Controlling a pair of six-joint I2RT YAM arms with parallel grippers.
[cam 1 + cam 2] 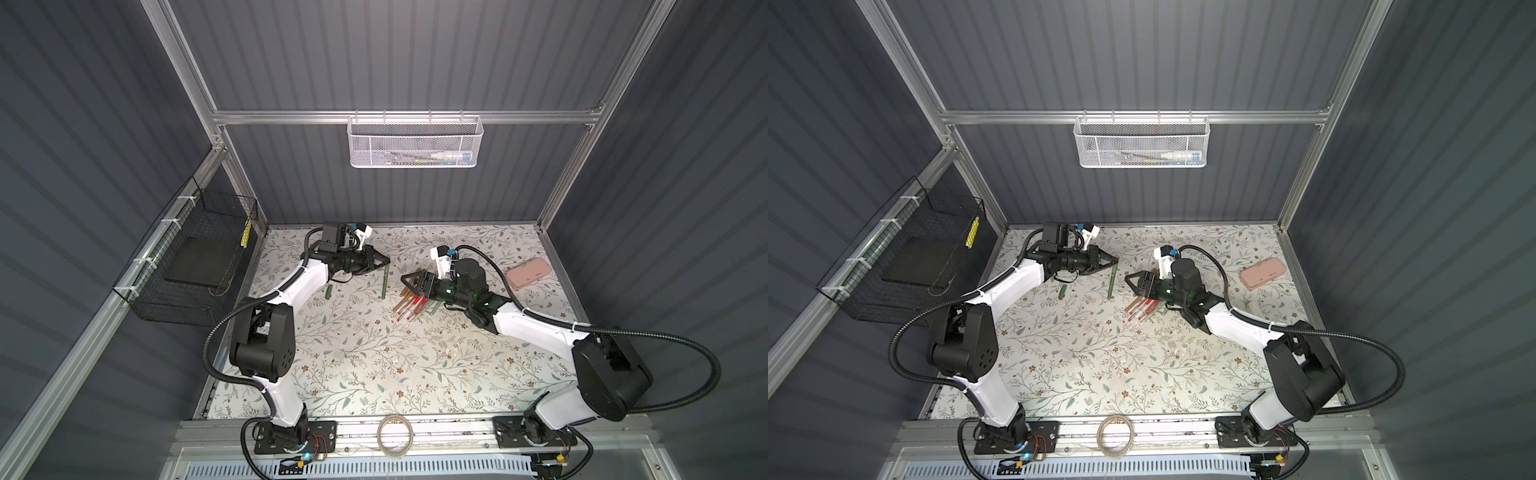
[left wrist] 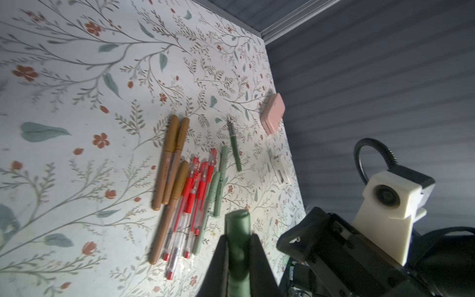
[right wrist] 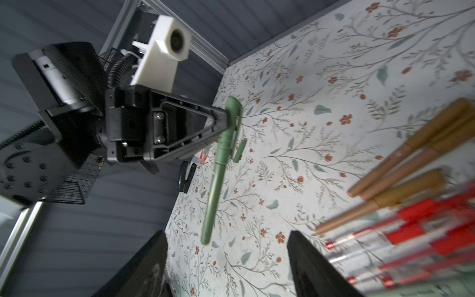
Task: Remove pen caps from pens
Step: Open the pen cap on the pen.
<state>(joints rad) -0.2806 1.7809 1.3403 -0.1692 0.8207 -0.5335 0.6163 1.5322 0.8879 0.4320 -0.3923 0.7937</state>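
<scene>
Floral tabletop [image 1: 374,353], slim dark green pen [image 3: 217,174]

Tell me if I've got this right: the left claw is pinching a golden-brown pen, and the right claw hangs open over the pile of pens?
Not quite. The left gripper pinches a dark green pen, not a golden-brown one; the right wrist view shows it. The golden-brown pens lie in the pile of pens, over which the right gripper does hang open.
</scene>
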